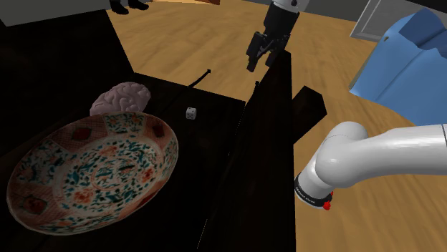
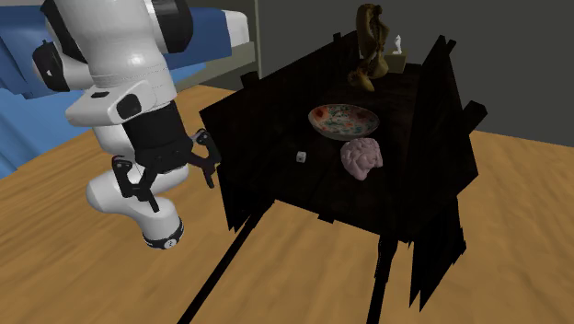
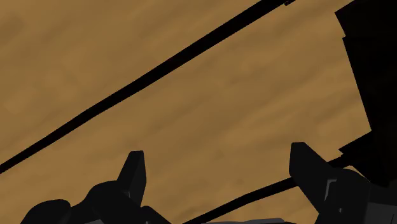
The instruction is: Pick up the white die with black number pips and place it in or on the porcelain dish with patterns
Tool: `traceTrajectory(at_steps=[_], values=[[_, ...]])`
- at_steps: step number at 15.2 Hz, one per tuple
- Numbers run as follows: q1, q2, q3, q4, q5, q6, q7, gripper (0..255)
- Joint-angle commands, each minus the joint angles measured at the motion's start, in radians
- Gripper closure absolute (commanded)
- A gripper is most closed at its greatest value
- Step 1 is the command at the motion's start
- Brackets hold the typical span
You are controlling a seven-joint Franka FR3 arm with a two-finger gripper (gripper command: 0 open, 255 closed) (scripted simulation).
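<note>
A small white die (image 1: 191, 112) with black pips rests on the dark table (image 1: 215, 150), just beyond the rim of the patterned dish (image 1: 89, 172) and beside a pink brain-shaped object (image 1: 122, 99). In the second exterior view the die (image 2: 301, 157) lies near the table's front edge, in front of the dish (image 2: 344, 119). My gripper (image 1: 259, 57) hangs open off the table, over the wooden floor, well away from the die. From the second exterior view the gripper (image 2: 167, 173) is to the left of the table. The wrist view has my open gripper (image 3: 216, 167) above the floor with nothing between its fingers.
The brain-shaped object (image 2: 362, 157) sits next to the die. A brown figure (image 2: 370, 44) stands at the table's far side. Something blue (image 1: 405, 61) lies on the floor beyond the arm. Thin black strips (image 3: 146, 83) cross the wooden floor (image 3: 95, 57) under the gripper.
</note>
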Motion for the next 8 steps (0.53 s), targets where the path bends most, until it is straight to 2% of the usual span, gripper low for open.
traceTrajectory(at_steps=[1,8], values=[[0.000,0.000,0.000,0.000,0.000,0.000,0.000,0],[0.003,0.051,0.190,0.072,0.097,-0.049,0.271,0]])
